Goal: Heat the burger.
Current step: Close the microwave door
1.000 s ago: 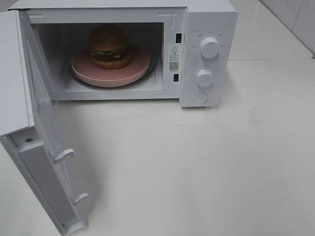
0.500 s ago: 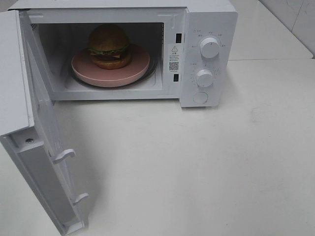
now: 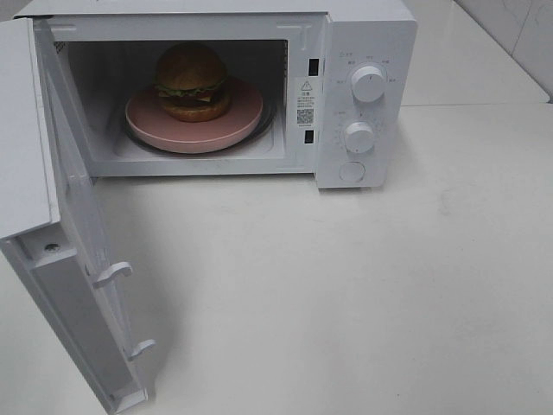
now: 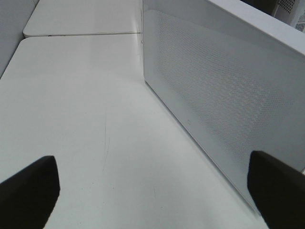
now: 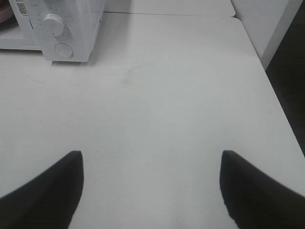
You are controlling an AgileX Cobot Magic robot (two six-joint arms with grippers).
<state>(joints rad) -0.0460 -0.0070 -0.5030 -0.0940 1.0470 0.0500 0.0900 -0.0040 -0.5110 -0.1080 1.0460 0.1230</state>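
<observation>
The burger [image 3: 192, 82] sits on a round pink plate [image 3: 233, 121] inside the white microwave [image 3: 363, 35], whose door [image 3: 73, 242] hangs wide open toward the front left. Neither arm appears in the exterior high view. My left gripper [image 4: 152, 191] is open over the bare table, its dark fingertips [image 4: 28, 191] far apart, with the door's perforated outer face [image 4: 224, 95] close beside it. My right gripper [image 5: 150, 191] is open too and empty, hovering above the table to the right of the microwave's control panel [image 5: 62, 28].
Two white dials [image 3: 368, 84] and a round button [image 3: 352, 171] line the microwave's right panel. The white table [image 3: 346, 294] stretches in front and to the right. Its right edge [image 5: 276, 95] drops off near a white wall.
</observation>
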